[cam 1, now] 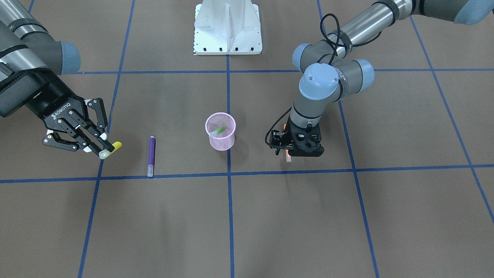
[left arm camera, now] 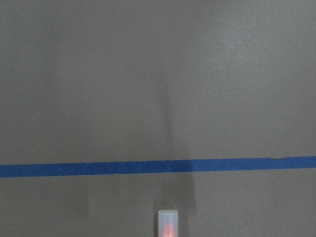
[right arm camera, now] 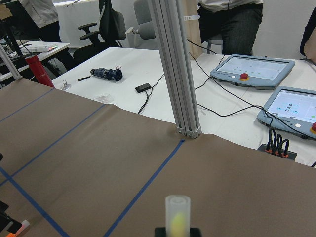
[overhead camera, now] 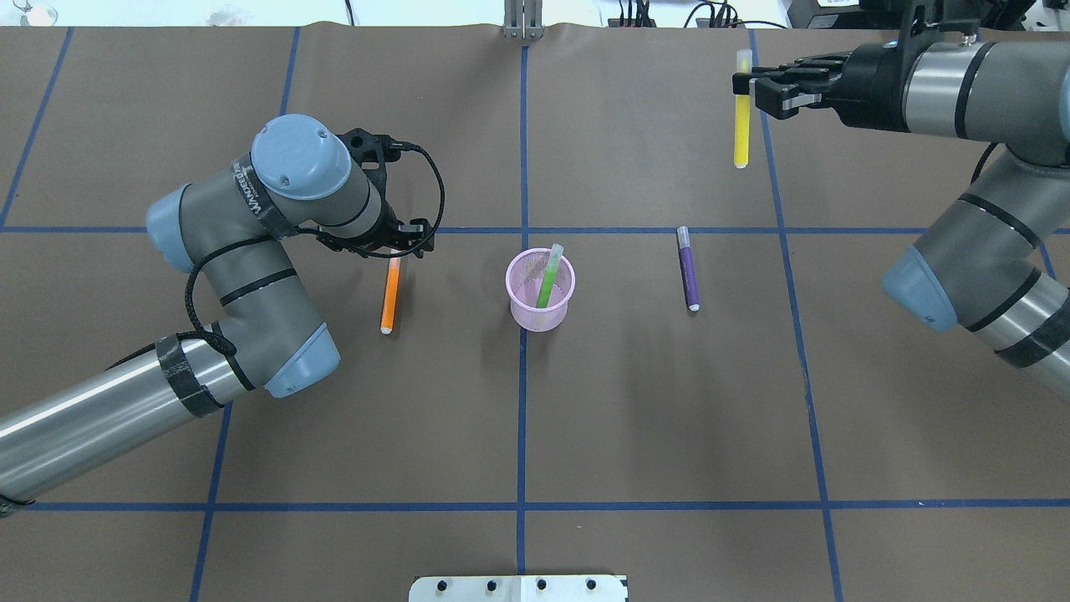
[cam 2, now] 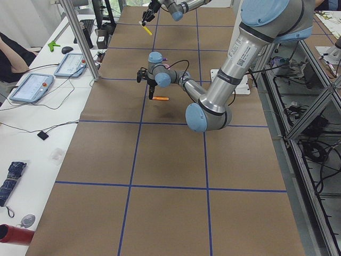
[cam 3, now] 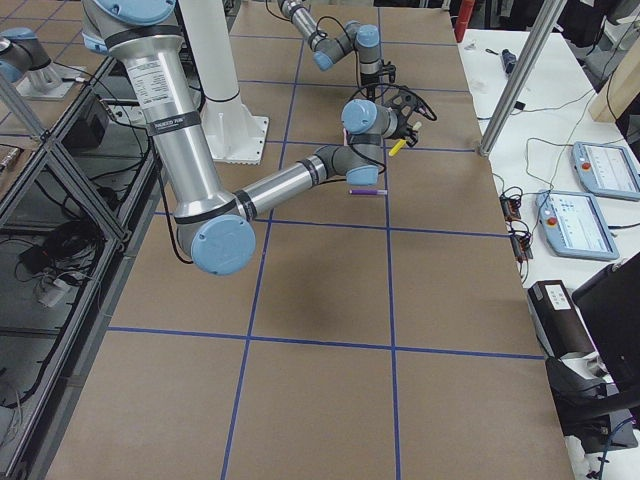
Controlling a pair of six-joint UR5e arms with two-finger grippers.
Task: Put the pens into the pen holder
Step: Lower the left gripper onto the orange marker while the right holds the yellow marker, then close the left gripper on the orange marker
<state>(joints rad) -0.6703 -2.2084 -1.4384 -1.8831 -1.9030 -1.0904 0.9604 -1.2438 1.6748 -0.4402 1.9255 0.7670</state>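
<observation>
Brown table (overhead camera: 669,418): 2 pens flat on it, purple pen (overhead camera: 689,269) and orange pen (overhead camera: 389,294), pink pen holder (overhead camera: 528,318) standing between.

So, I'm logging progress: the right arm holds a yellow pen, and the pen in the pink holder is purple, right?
No: the pen in the pink holder is the green pen; the purple pen lies on the table, as the overhead exterior view shows. The right gripper does hold the yellow pen.

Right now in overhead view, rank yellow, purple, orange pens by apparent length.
1. yellow pen, held in right gripper, possibly nearer the camera.
2. purple pen and orange pen: about alike; orange's far end is hidden.
</observation>
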